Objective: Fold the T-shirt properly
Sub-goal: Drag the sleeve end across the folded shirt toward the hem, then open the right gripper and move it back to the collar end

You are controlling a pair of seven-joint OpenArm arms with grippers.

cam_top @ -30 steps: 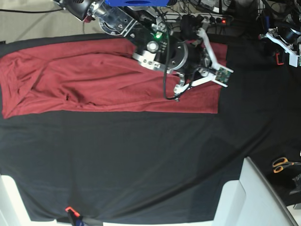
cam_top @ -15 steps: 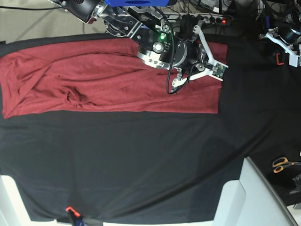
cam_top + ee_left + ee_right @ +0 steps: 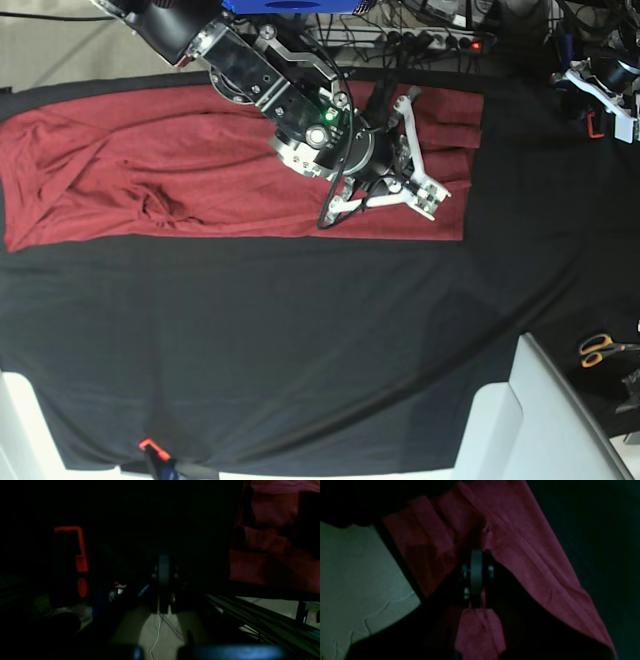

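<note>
The brick-red T-shirt [image 3: 200,170] lies spread in a long band along the back of the black tablecloth [image 3: 300,340]. Its right end is gathered into pleats. My right gripper [image 3: 392,120] is over that right end. In the right wrist view its jaws stand together [image 3: 476,555], and red cloth [image 3: 520,555] bunches up to them and hangs below. My left gripper [image 3: 605,90] is at the far back right, off the shirt. In the dark left wrist view it looks shut and empty [image 3: 163,562], with the shirt's end [image 3: 275,542] at the upper right.
Orange-handled scissors [image 3: 600,348] lie at the right edge. A white slanted panel [image 3: 545,420] rises at the front right. An orange clamp [image 3: 150,445] sits on the front edge, and another orange clamp [image 3: 80,555] shows in the left wrist view. Cables and a power strip [image 3: 440,40] lie behind the table.
My right arm has swung left and forward and its wrist has turned. The shirt's right end, partly hidden before, now shows more of its pleats. The left arm has not moved.
</note>
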